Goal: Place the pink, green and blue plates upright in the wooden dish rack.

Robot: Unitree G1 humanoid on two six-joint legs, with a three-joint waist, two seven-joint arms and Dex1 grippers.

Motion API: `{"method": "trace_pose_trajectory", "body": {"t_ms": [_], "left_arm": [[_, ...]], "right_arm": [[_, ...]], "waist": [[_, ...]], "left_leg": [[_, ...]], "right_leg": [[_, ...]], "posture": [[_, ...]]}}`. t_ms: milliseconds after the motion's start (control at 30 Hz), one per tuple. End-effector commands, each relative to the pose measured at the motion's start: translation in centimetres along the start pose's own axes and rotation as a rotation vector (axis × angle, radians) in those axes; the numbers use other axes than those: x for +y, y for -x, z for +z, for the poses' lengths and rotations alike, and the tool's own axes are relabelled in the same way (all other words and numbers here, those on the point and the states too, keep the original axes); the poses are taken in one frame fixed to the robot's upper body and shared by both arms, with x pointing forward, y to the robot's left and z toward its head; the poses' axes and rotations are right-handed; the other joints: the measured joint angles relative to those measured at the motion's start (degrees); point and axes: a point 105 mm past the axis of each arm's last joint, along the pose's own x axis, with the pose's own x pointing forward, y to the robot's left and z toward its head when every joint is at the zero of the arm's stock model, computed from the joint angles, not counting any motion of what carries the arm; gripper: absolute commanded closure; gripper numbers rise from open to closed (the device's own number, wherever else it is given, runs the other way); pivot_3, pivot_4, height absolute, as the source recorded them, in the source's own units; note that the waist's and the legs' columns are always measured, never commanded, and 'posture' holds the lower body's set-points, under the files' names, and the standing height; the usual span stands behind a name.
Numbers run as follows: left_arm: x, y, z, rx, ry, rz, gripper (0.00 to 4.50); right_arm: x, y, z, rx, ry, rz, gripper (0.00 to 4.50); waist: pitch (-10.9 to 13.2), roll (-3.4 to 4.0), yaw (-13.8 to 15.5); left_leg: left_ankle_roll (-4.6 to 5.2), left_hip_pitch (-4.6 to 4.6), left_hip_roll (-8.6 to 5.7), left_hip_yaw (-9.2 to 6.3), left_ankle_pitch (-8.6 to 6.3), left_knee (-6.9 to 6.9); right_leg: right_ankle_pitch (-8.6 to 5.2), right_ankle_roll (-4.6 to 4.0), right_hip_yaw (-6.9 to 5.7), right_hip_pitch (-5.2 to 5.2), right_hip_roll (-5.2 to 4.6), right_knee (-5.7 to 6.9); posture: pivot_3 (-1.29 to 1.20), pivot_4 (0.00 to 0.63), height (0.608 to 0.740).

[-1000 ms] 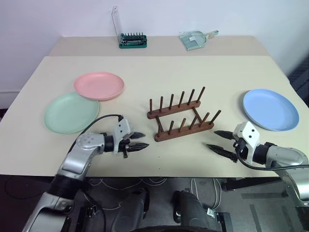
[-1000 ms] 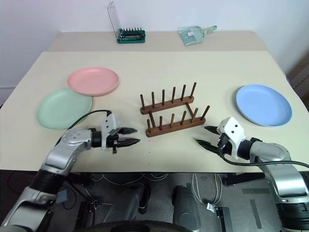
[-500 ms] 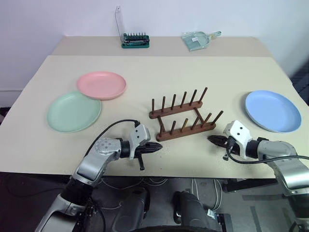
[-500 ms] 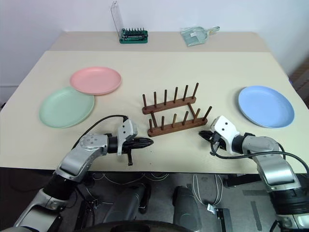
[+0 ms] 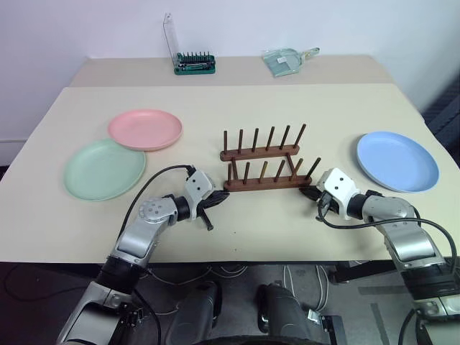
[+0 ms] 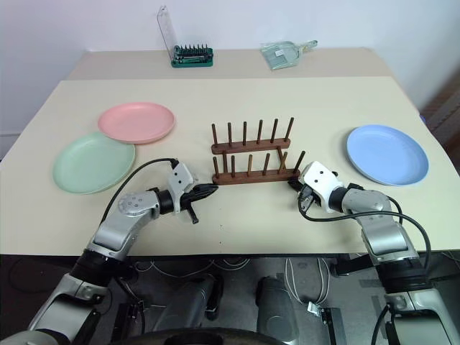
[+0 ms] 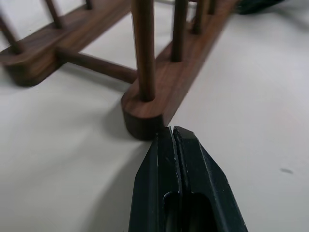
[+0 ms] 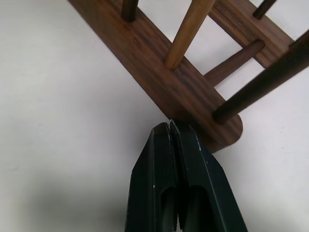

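The wooden dish rack (image 5: 264, 169) stands empty at the table's middle. My left gripper (image 5: 219, 198) is shut, its tip at the left end of the rack's near rail (image 7: 145, 113). My right gripper (image 5: 309, 192) is also shut, its tip against the right end of that rail (image 8: 159, 72). Neither gripper holds anything. The pink plate (image 5: 145, 129) and green plate (image 5: 105, 169) lie flat at the left, the pink rim just over the green one. Flat at the far right lies the blue plate (image 5: 397, 161).
A green-and-clear screwdriver-bit case (image 5: 194, 63) and a clear scoop-like item (image 5: 287, 59) sit on the rear table. The front table edge runs just behind both wrists. Bare tabletop lies between the rack and the plates on each side.
Both grippers went from open to shut and moved forward to the ends of the rack's near rail. The rack, skewed before, now sits nearly square to the table edge.
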Motion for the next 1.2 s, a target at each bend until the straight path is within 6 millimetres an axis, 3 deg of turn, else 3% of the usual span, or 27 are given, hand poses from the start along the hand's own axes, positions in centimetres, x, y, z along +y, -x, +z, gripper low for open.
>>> {"method": "trace_pose_trajectory", "body": {"t_ms": [33,267,433,533,633,767,967,1100,1200], "left_arm": [[0.9,0.5,-0.7,0.03,-0.001,0.041,4.5],[0.7,0.8,-0.8,0.028,0.005,0.03,4.5],[0.1,2.3,-0.2,-0.002,0.008,-0.011,4.5],[-0.9,3.7,0.9,-0.057,0.028,-0.074,4.5],[-2.0,4.8,2.1,-0.113,0.037,-0.149,4.5],[-2.8,5.1,3.0,-0.127,0.015,-0.208,4.5],[-2.8,5.0,3.9,-0.146,-0.005,-0.21,4.5],[-2.4,5.2,4.2,-0.16,-0.013,-0.177,4.5],[0.0,7.1,5.6,-0.229,0.026,-0.045,4.5]], "right_arm": [[-0.5,-0.1,0.5,-0.01,0.016,-0.021,4.48],[-0.8,0.4,0.9,-0.018,0.023,-0.022,4.48],[-1.9,3.4,0.6,0.015,-0.008,-0.023,4.48],[-2.7,6.0,0.3,0.052,-0.043,-0.02,3.62],[-5.0,8.1,0.6,0.087,-0.018,-0.105,2.14],[-7.7,9.3,-0.1,0.151,0.009,-0.221,0.21],[-8.5,8.2,-1.0,0.191,0.033,-0.25,0.1],[-8.2,7.6,0.5,0.129,0.065,-0.229,0.1],[-7.0,7.5,3.4,0.011,0.081,-0.144,0.1]], "waist": [[0.0,0.0,0.01],[0.0,0.0,0.02],[0.01,0.02,0.08],[0.02,0.02,0.12],[0.04,0.03,0.03],[0.04,0.04,0.03],[0.05,0.04,0.1],[0.05,0.04,0.07],[0.09,0.05,-0.01]], "left_leg": [[0.0,0.0,0.0,0.0,0.0,-0.01],[0.0,-0.01,0.0,0.0,0.0,-0.03],[0.0,-0.06,-0.01,0.0,0.0,-0.07],[0.04,-0.29,-0.04,0.0,0.02,-0.12],[0.06,-0.52,-0.03,0.01,0.03,-0.07],[-0.01,-0.54,0.0,0.02,0.0,-0.01],[0.12,-0.56,-0.02,0.04,0.07,-0.05],[0.14,-0.59,-0.02,0.05,0.09,-0.06],[0.14,-0.59,-0.02,0.05,0.09,-0.05]], "right_leg": [[0.0,0.01,0.0,-0.01,0.0,0.0],[0.0,0.0,0.0,-0.01,0.0,0.0],[-0.01,0.02,0.0,-0.07,-0.02,-0.02],[0.01,-0.01,0.02,-0.31,-0.04,-0.01],[0.0,-0.04,0.03,-0.54,-0.04,0.0],[-0.1,-0.21,0.03,-0.53,-0.04,0.0],[-0.05,-0.28,0.03,-0.57,-0.05,-0.01],[0.04,-0.37,0.03,-0.6,-0.05,-0.01],[-0.07,-0.19,0.03,-0.61,-0.04,0.01]], "posture": [[0.0,0.15,0.74],[0.0,0.15,0.74],[0.0,0.15,0.74],[0.0,0.15,0.74],[0.0,0.15,0.74],[0.0,0.15,0.74],[0.0,0.15,0.74],[0.0,0.15,0.74],[0.0,0.15,0.74]]}}
